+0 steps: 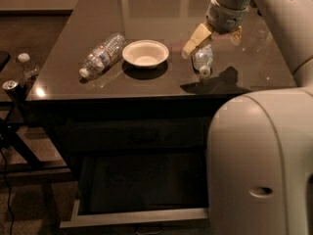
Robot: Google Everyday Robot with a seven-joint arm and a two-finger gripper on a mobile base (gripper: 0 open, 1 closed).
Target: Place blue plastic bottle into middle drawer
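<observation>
The blue plastic bottle (202,58) lies on its side on the dark table (161,13), right of the bowl, with its white cap toward me. My gripper (212,46) hangs just above and behind it, open, with one yellowish finger (195,39) at the bottle's left shoulder and the other to the right. The bottle rests on the tabletop. The middle drawer (139,217) stands pulled open below the table's front edge; its black inside is bare, and my arm's pale bulk (259,165) hides its right part.
A white bowl (145,53) sits mid-table. A longer ribbed clear bottle (102,56) lies to its left. On a low stand at the far left are a small bottle (27,65) and a can (11,86).
</observation>
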